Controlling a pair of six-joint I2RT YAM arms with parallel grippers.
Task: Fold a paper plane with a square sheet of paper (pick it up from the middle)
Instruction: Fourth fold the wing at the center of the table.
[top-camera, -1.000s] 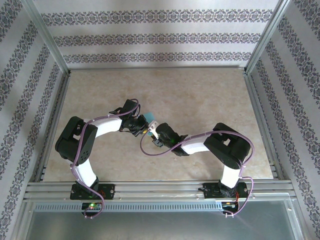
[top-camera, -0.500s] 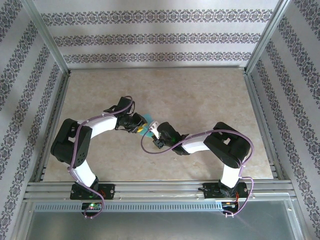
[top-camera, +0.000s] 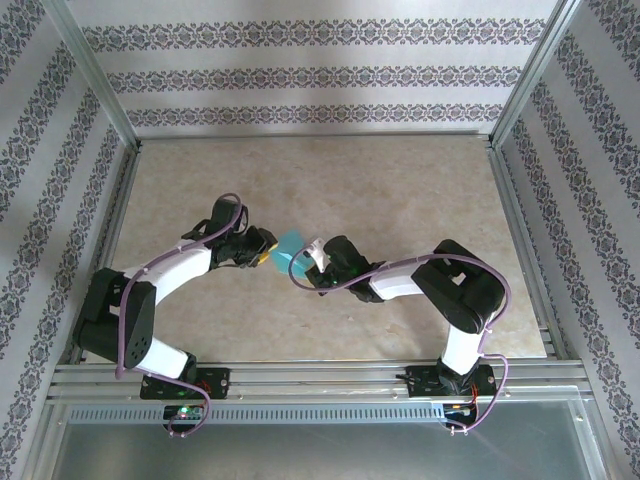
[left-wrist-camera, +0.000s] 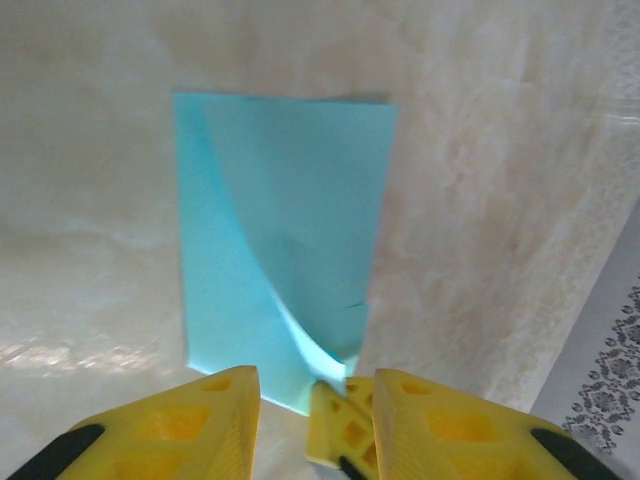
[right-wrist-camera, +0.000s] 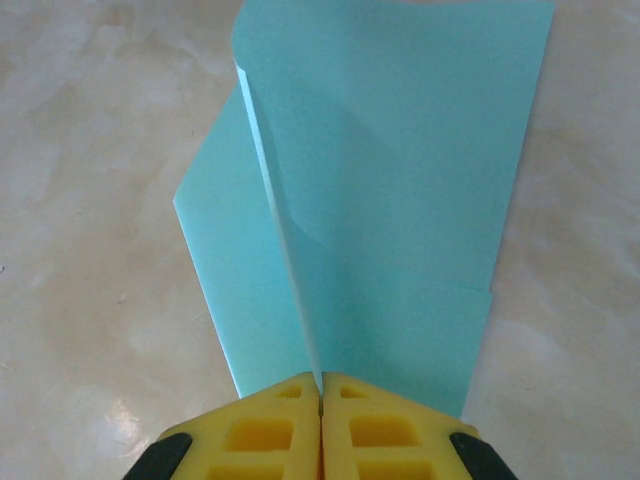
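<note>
Right wrist view: the right gripper (right-wrist-camera: 320, 388) has its yellow fingers pressed together on the near edge of the square sheet of paper (right-wrist-camera: 400, 180), pinching it at a crease. The teal sheet spreads away from the pinch in two flaps over the marbled table (right-wrist-camera: 90, 200), and one flap curls. In the left wrist view the left gripper (left-wrist-camera: 312, 385) has its jaws apart, with the sheet's near corner just ahead of them; the other claw's yellow tips show in the gap. From the top external camera the paper sits between the two grippers, near the table's middle.
</note>
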